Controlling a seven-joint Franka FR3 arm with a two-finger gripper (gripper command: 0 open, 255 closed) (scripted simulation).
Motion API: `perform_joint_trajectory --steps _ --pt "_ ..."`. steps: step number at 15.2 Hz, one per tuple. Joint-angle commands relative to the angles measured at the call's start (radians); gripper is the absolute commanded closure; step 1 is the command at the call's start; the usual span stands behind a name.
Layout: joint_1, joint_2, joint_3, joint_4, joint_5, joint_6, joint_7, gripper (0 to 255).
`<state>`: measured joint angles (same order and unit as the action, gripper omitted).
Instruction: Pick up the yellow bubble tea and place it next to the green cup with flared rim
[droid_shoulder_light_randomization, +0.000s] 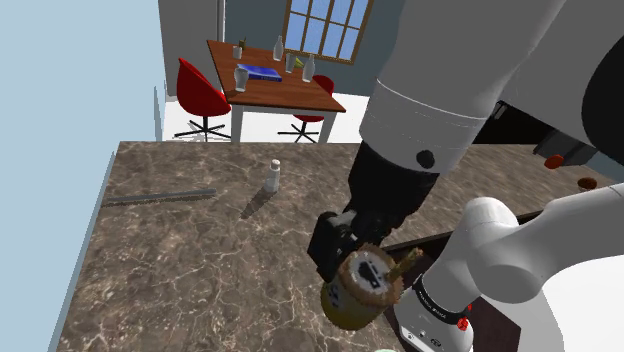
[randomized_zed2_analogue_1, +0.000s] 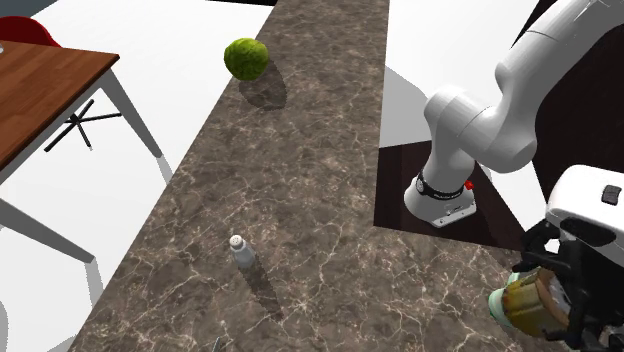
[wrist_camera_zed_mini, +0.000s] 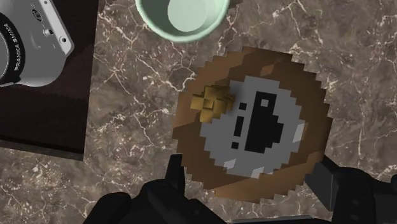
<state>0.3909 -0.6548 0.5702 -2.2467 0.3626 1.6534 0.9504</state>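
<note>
- Wrist view: the yellow-brown bubble tea (wrist_camera_zed_mini: 254, 124) is clasped at its sides by the gripper (wrist_camera_zed_mini: 251, 181), whose black fingers are closed onto it.
- Shoulder view: the drink is seen at six o'clock of the frame, above the marble counter (droid_shoulder_light_randomization: 180, 260).
- The pale green cup (wrist_camera_zed_mini: 183, 16) is seen near the drink, not touching it.
- The carrying step is judged in hand; lowering beside the cup, then release, is called for next.

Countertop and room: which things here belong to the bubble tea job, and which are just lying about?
Job: bubble tea, clasped by the gripper; pale green cup.
Lying about: small white bottle; round green thing; grey bar; dining table; red chairs.
</note>
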Motion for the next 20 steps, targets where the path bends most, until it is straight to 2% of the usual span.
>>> perform_joint_trajectory --steps 1,4,20 --pt "0.009 0.013 0.046 0.021 0.020 0.005 0.052 255" --pt "0.018 0.025 0.097 0.050 0.041 0.005 0.111 255" --pt "0.030 0.035 0.170 -0.145 0.091 0.214 0.091 255"
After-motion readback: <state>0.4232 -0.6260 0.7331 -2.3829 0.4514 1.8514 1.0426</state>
